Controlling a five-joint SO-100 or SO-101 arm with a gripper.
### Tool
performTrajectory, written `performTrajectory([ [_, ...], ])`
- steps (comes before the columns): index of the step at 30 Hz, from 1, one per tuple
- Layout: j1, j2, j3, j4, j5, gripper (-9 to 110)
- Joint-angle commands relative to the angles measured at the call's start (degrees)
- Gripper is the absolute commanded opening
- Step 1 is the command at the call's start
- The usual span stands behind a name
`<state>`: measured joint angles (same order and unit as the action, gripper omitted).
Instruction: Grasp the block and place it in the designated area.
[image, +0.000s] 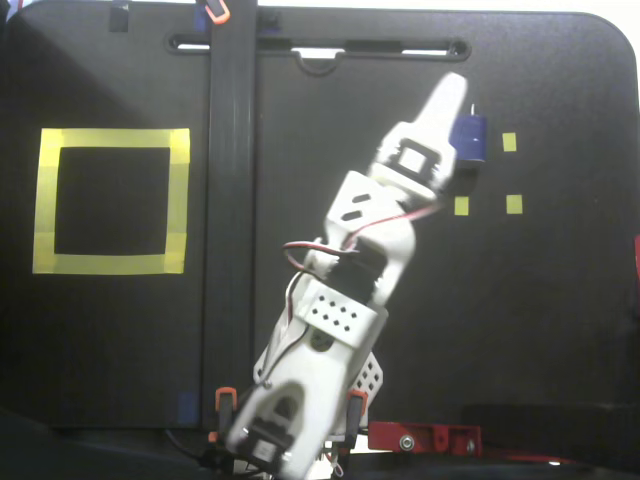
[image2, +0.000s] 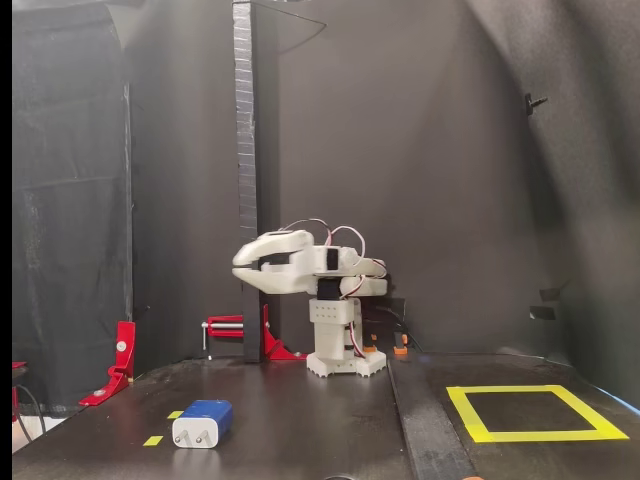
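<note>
The block (image2: 202, 423) is lying flat on the tabletop (image2: 300, 420) among small yellow tape squares (image: 513, 204), well apart from the designated area (image: 110, 263). The gripper (image2: 243, 268) is hovering high above it, fingers slightly parted. I judge the arm should be descending straight, spreading wider, closing across the block's narrow sides.

black table (image: 560, 330), block (image2: 202, 422), designated area (image: 110, 201)
</note>
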<state>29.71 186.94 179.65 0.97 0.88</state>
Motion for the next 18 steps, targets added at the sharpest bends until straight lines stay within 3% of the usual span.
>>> performTrajectory([
  [1,3.25,0.09,0.35,-1.14,-0.44,0],
  [18,4.13,-8.17,-4.92,-3.34,-0.53,0],
])
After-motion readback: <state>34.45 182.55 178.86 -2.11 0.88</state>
